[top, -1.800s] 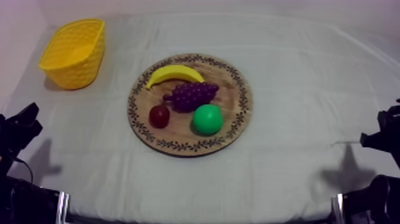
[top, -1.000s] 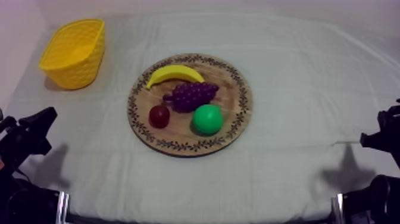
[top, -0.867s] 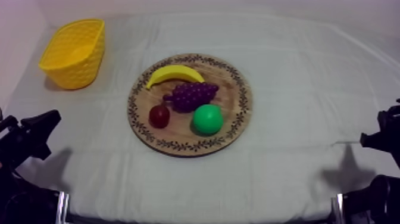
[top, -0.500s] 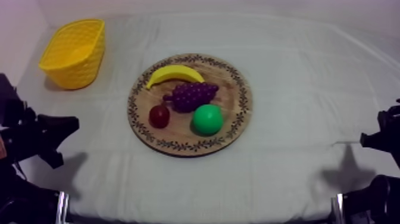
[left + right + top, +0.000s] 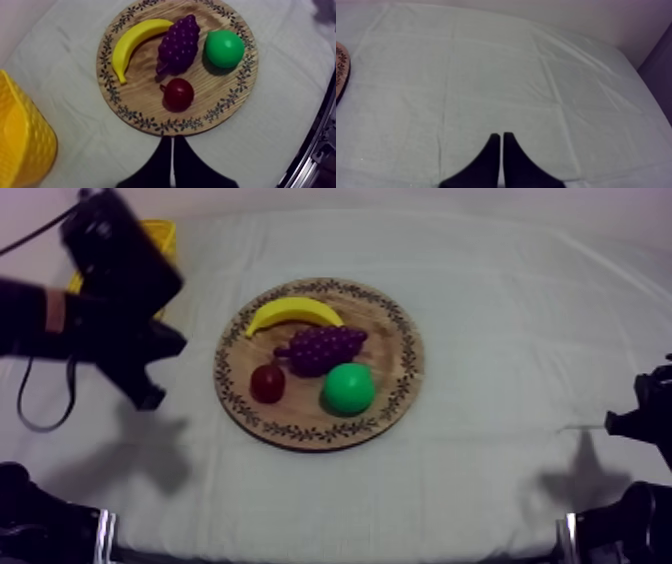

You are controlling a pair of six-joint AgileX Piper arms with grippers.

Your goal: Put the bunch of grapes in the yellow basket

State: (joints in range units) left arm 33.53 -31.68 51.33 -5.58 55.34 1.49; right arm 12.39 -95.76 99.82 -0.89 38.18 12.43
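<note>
Closed wedges: left gripper (image 5: 172, 139), right gripper (image 5: 501, 135)

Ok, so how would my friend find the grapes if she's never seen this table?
Find the round wooden board in the middle of the table. The grapes lie near its centre, between the banana on one side and the small red fruit and the green one on the other. They are the only purple, bumpy bunch there.

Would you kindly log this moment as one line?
left gripper shut, near board | right gripper shut | grapes on board
</note>
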